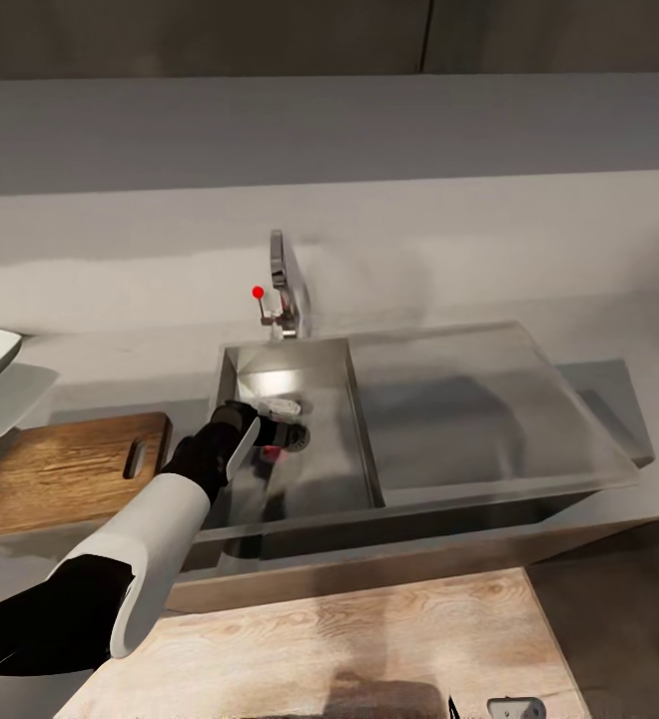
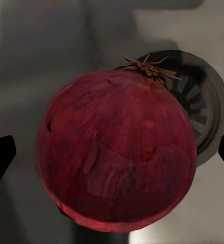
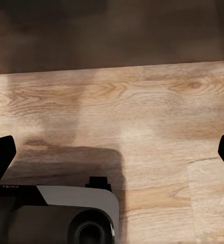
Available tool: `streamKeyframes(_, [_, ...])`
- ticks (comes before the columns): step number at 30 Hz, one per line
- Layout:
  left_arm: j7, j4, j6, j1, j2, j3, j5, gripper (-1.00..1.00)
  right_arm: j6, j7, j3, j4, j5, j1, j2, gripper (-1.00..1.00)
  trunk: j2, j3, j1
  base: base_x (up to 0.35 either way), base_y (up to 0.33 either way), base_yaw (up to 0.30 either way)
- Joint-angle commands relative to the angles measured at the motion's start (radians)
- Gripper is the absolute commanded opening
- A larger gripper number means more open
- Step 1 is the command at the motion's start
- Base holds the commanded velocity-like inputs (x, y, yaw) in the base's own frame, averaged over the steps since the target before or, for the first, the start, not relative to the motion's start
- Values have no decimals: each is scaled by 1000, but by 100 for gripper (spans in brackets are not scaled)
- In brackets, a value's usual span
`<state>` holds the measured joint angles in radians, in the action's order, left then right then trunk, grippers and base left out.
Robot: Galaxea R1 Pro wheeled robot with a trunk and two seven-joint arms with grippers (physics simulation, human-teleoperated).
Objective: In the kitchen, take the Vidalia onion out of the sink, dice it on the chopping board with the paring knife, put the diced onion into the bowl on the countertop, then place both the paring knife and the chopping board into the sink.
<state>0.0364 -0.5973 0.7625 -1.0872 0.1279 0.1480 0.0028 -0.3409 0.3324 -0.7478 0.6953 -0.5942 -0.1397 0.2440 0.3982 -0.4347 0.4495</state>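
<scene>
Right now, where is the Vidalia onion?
The Vidalia onion lies in the sink basin beside the round drain, between the open fingers of the left gripper, which reaches into the basin.

Glossy steel sink [image 1: 300, 469], grained wooden chopping board [image 1: 65, 469], papery onion [image 2: 117, 152].

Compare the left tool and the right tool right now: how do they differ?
The left tool is down in the sink, open around the Vidalia onion beside the drain; the right tool is open over a bare light wooden surface, with nothing between its fingertips. Both are open.
</scene>
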Motion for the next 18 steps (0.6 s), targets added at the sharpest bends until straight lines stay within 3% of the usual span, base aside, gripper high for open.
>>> streamKeyframes(1, [2, -1, 5, -1, 0, 2, -1, 100, -6, 7, -8, 1, -10, -1, 1, 100, 2, -3, 0, 0, 0, 0])
streamKeyframes(17, [0, -5, 5, 0, -1, 2, -1, 100, -6, 7, -8, 1, -9, -1, 1, 100, 2, -7, 0, 0, 0, 0])
streamKeyframes(18, [0, -6, 5, -1, -1, 2, -2, -100, -6, 7, -8, 1, -9, -1, 1, 100, 2, -7, 0, 0, 0, 0])
